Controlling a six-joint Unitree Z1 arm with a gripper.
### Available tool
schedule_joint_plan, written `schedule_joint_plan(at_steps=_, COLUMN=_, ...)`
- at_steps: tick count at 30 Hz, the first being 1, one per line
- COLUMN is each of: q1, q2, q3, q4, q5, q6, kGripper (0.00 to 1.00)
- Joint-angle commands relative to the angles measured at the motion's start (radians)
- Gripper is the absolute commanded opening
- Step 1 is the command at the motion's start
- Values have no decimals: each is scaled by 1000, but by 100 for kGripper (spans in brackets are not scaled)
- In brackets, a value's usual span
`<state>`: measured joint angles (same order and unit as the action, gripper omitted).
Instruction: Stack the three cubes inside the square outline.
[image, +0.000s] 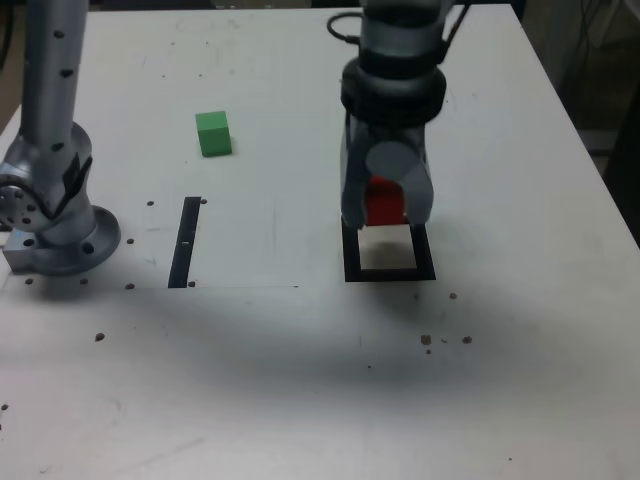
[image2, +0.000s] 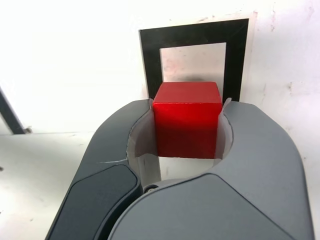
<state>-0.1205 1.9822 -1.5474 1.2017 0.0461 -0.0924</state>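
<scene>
A: How many cubes are seen?

B: Two are counted. One red cube (image: 384, 203) is clenched between the jaws of the gripper (image: 386, 207), and one green cube (image: 213, 133) is left alone on the white table (image: 520, 380), far back toward the exterior view's left. A yellow one is not seen in either view.

A: Where is the red cube placed?

B: It is held at the far edge of the one square outline (image: 389, 252), whose pale centre is left uncovered on the near side. The cube is held clear of the surface. In the wrist view the red cube (image2: 187, 119) is gripped on two opposite faces, with the outline (image2: 194, 35) seen beyond it.

A: What else is counted?

B: One thin black strip (image: 186, 241) is laid flat between the arm's base (image: 55, 235) and the outline, well apart from both.
</scene>
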Motion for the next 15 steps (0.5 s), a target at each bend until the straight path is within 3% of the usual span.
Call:
schedule_joint_plan(at_steps=1, q1=-1, q2=15, q3=6, q4=-8, q5=4, q6=-3, kGripper=22)
schedule_joint_plan(at_steps=15, q1=-24, q2=71, q3=69, q4=-94, q5=16, q6=-19, kGripper=23)
